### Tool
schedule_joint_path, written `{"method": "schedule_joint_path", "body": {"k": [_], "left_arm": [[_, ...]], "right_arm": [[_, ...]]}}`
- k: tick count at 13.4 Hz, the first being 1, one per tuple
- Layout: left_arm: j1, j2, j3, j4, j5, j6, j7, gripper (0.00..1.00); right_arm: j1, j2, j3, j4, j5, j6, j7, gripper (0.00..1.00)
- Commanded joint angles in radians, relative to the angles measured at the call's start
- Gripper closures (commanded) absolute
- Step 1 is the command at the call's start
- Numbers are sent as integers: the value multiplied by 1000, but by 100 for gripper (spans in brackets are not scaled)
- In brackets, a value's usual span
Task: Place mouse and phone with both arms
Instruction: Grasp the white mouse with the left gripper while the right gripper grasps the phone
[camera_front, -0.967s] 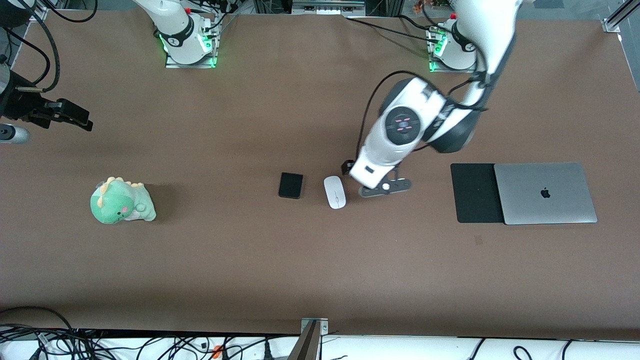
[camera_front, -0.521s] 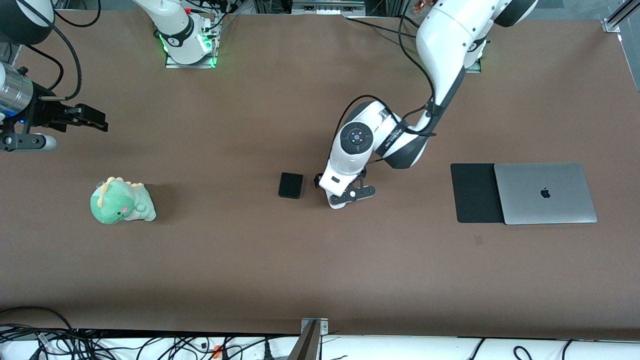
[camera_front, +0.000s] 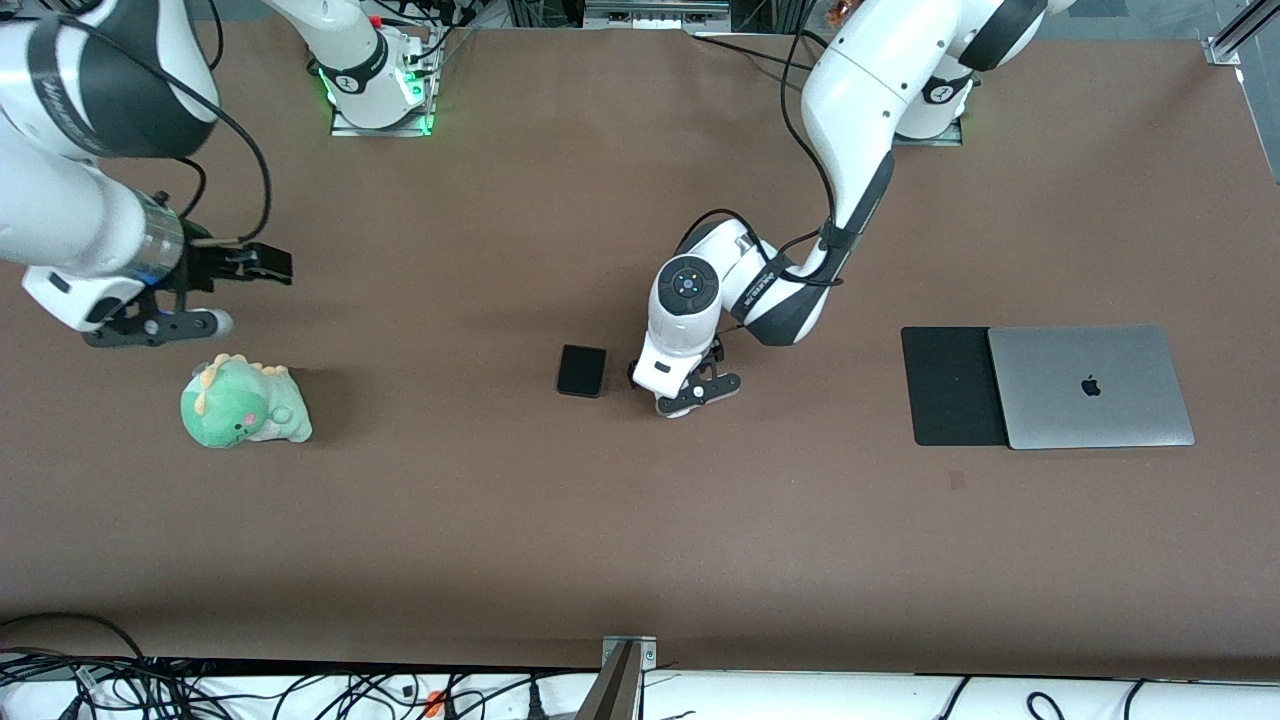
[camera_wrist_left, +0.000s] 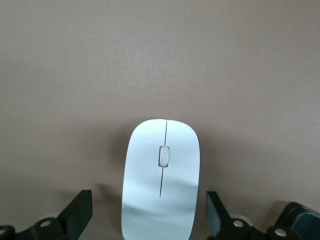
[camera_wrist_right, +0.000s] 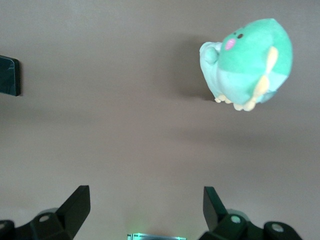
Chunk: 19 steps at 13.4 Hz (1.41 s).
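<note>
one white mouse (camera_wrist_left: 161, 177) lies on the table (camera_front: 500, 520) beside the phone (camera_front: 582, 371), between the spread fingers (camera_wrist_left: 77, 212) of the left gripper (camera_wrist_left: 149, 216), untouched. the right gripper (camera_wrist_right: 145, 210), open too, hangs over bare table near the green plush dinosaur (camera_front: 243, 402).

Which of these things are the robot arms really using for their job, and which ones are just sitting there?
For the job:
mouse, between the left tool's open fingers
phone, lying beside the mouse
right tool, open, above the table by the dinosaur

Just lying about:
green plush dinosaur
laptop
black pad under the laptop
</note>
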Motion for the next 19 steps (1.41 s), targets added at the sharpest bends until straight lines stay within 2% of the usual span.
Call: {"method": "schedule_joint_path", "body": {"k": [1,5,7,12,16,19], "left_arm": [[-24,22,21,43,35,5,-35,0],[-24,25,21,57,37,5,-31,0],[-24,26,21,57,37,5,-31,15],[-24,31,21,54,40,5,-28,16],[-19,25,23,55,40,-4,-10,43],[-10,11,24,55,40,-19,-6,45]], "right_arm": [[18,27,-2,6,23,30,65,0],[44,53,-2,-17,97,115,196,0],[71,81,-4,-17,98,144,269,0],[105,134,-4,-27,98,225,290,0],[105,144,-4,-57,98,279,290,0],[108,153,-4,-58,98,294,288,0]]}}
